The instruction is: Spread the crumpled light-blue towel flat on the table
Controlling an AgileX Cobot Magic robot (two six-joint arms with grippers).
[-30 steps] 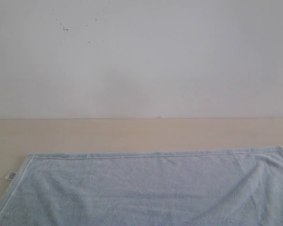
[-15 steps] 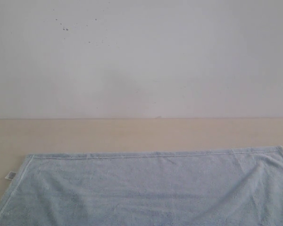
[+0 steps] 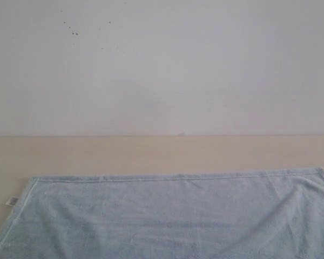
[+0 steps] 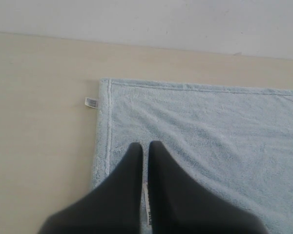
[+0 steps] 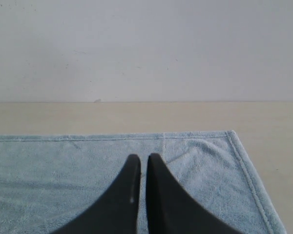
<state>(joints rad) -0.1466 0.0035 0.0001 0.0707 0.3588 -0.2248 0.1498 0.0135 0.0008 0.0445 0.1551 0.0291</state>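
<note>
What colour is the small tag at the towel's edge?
White with dark barcode-like stripes; the tag shows best in the left wrist view.

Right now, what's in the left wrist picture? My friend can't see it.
A pale blue towel lies flat on a beige table, a small white tag poking from its hemmed edge. The black left gripper, shut, points over it toward a white wall.

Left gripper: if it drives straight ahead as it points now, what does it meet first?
Probably the towel: the left gripper points over its plush toward the far hem, then bare table and wall. Its height above the cloth is unclear.
</note>
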